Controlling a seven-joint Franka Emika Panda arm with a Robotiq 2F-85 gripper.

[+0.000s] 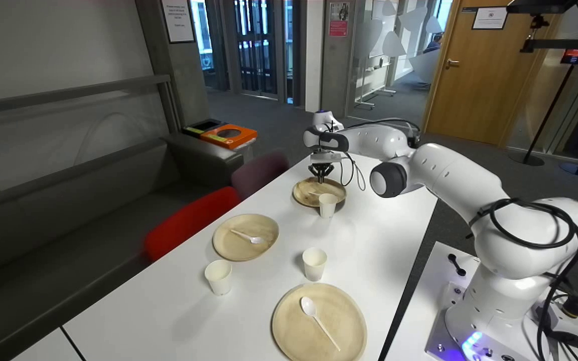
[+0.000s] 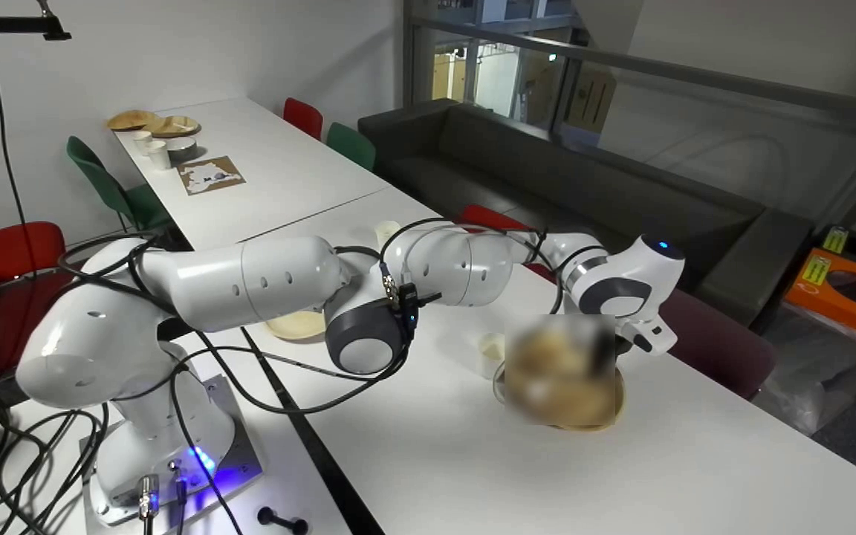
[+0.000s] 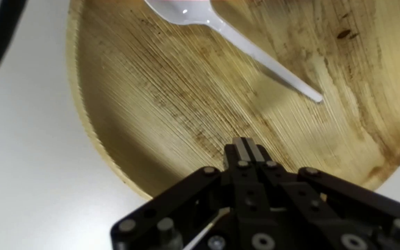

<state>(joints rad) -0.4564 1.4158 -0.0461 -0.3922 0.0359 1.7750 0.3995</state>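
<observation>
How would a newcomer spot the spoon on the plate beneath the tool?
On the white table, find the brown-streaked plate beneath the tool, a pale cup beside it. The white spoon lies on that plate. Unlike the next spoon, it has the tool above its plate.

On the white table (image 1: 382,240) — in an exterior view — the far plate (image 1: 307,198) has a cup (image 1: 327,206) just beside its near edge. The left plate (image 1: 241,246) lies nearer, the left cup (image 1: 219,279) just in front of it. To the right sits the near plate (image 1: 300,328), the middle cup (image 1: 314,266) just beyond it. In an exterior view, past a seam (image 2: 316,215), two plates (image 2: 163,127), two cups (image 2: 158,156), a metal bowl (image 2: 183,151) and a brown square (image 2: 201,178) lie far left.
</observation>
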